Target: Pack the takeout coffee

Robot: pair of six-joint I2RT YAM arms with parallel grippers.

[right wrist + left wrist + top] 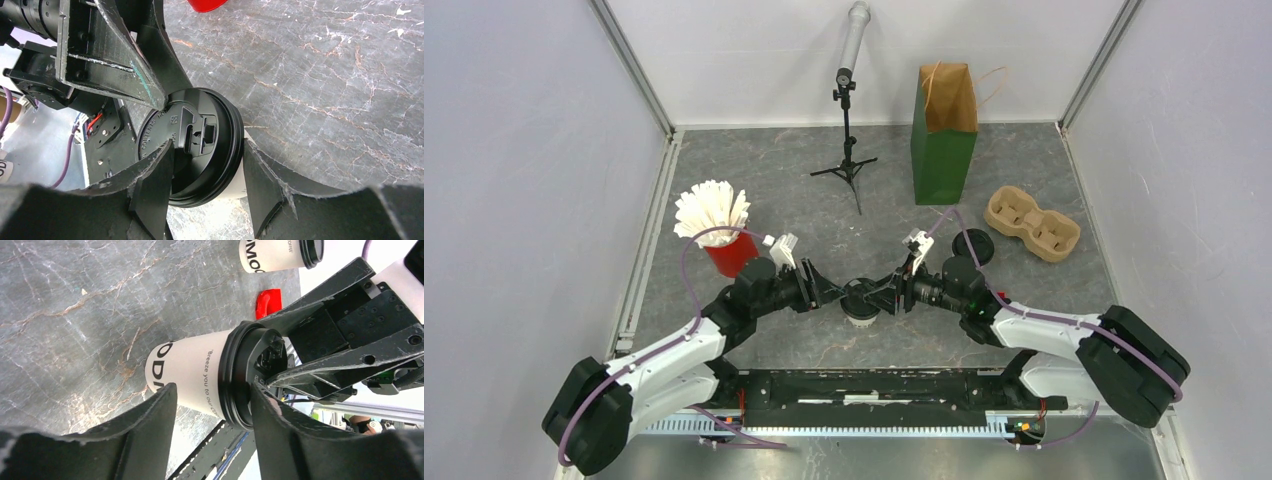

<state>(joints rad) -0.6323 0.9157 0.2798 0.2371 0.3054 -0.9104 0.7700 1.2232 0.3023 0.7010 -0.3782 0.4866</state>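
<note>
Top: both arms reach low and inward from their bases, and the wrists meet mid-table at the takeout coffee point(860, 300). It stands upright on the table point(754, 180), near the front edge. left gripper point(832, 292) comes in from the left, right gripper point(886, 293) from the right. The green bag point(944, 150) stands upright at the back, well apart from the cup. The cup carrier point(1032, 222) is to the bag's right, and the red cup of sticks point(729, 250) is just behind the left wrist.

Left wrist: gripper rolled, jaws apart, not clamped. One finger point(280, 435) has its tip at the lid rim; the other sits in front of the cup wall. A second cup point(275, 252) stands farther off.

Right wrist: looking down on the black lid point(200, 170). The fingers point(265, 190) are spread to either side; one overlaps the lid top, the other is just beside the rim. Can't tell if they pinch it or only bracket it.
</note>
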